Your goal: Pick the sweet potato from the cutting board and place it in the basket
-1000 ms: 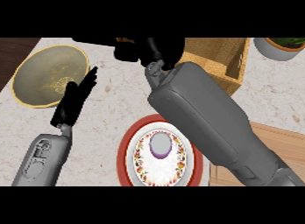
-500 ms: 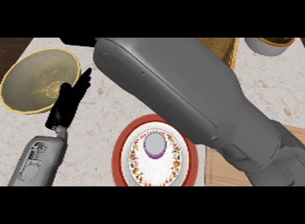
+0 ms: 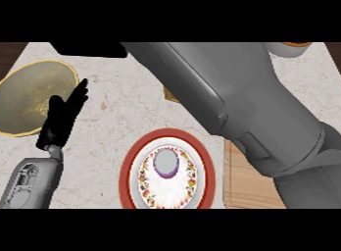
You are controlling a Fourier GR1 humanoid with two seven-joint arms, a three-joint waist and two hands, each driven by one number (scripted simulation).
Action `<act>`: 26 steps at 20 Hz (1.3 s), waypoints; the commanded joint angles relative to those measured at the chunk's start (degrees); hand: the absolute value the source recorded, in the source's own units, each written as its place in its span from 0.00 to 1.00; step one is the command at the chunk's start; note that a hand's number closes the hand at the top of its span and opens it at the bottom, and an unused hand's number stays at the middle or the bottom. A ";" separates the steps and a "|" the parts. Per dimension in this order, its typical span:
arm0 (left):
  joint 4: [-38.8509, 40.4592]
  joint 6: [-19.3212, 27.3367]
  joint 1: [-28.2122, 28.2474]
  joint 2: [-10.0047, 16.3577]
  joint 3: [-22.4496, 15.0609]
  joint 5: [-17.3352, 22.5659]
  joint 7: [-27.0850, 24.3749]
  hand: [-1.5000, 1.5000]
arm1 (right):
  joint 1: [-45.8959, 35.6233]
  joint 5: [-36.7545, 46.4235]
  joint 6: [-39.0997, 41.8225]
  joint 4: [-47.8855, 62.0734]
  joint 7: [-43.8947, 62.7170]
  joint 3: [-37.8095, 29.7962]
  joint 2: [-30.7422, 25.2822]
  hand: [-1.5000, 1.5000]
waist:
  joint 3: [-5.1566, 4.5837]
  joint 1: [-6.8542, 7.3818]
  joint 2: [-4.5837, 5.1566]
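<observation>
My right forearm [image 3: 238,103] crosses the view from the lower right to the top and hides most of the scene behind it. A black object shows at the top edge, left of centre; my right hand is out of view. No sweet potato is in sight. A small tan corner of the basket [image 3: 170,94] peeks out at the arm's left side. A strip of the wooden cutting board [image 3: 244,184] shows at the lower right, bare where visible. My left hand [image 3: 61,117] rests open at the left, fingers straight and pointing up.
A red-rimmed patterned plate [image 3: 202,171] lies at the bottom centre. A yellow bowl [image 3: 25,95] sits at the left, just beside my left hand. A white pot [image 3: 293,48] shows at the top right edge.
My right forearm has swung up and to the left, filling more of the view and covering the basket. The right hand moved out of view beyond the top edge. The left hand stayed put.
</observation>
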 commanded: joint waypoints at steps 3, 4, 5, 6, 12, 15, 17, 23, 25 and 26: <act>-0.93 0.70 2.39 0.14 0.26 -0.53 -0.13 0.50 | -1.95 0.50 6.82 7.39 2.57 -1.36 -1.58 1.00 | 0.15 -1.74 -0.30; 0.19 1.33 1.32 -1.02 -0.25 -0.84 -1.11 0.50 | -2.77 0.97 6.97 9.11 0.90 -1.48 -2.91 1.00 | 0.12 -1.74 -0.04; -0.78 -0.65 2.86 1.29 1.51 0.76 -1.92 0.50 | 0.09 1.38 5.79 8.70 0.10 -1.09 -2.92 1.00 | 0.16 -1.99 -0.25; -2.80 0.46 1.96 0.14 0.28 -0.11 1.15 0.50 | 0.99 1.66 4.84 9.29 -2.19 -1.37 -4.55 1.00 | 0.20 -1.96 -0.24; -1.03 0.47 1.98 -0.95 0.46 0.28 -0.10 0.50 | 5.65 0.80 3.35 7.03 -10.16 -3.46 -5.88 1.00 | 0.20 -2.26 -0.07; -2.52 1.83 5.64 -0.93 0.40 -1.09 -3.04 0.50 | 10.54 0.08 3.38 3.98 -14.39 -4.29 -8.36 1.00 | 0.23 -2.63 -0.29; -4.26 0.22 4.68 -0.31 0.49 0.08 0.33 0.50 | 11.23 -0.08 4.45 4.01 -15.02 -5.17 -9.13 1.00 | 0.23 -2.72 -0.38; 0.44 -0.14 1.32 0.30 2.20 0.55 -1.13 0.50 | 17.78 2.32 0.53 4.49 -17.84 -4.52 -7.25 1.00 | 0.20 -2.69 -0.11; -1.64 2.12 3.84 -1.85 0.24 -1.43 -1.24 0.50 | 19.78 0.49 -1.02 2.57 -17.77 -6.83 -6.99 1.00 | 0.23 -2.73 -0.27; -2.60 -1.58 4.08 1.01 1.80 1.02 -0.33 0.50 | 21.36 -0.81 -1.42 4.50 -20.14 -8.14 -7.51 1.00 | 0.24 -2.24 -0.11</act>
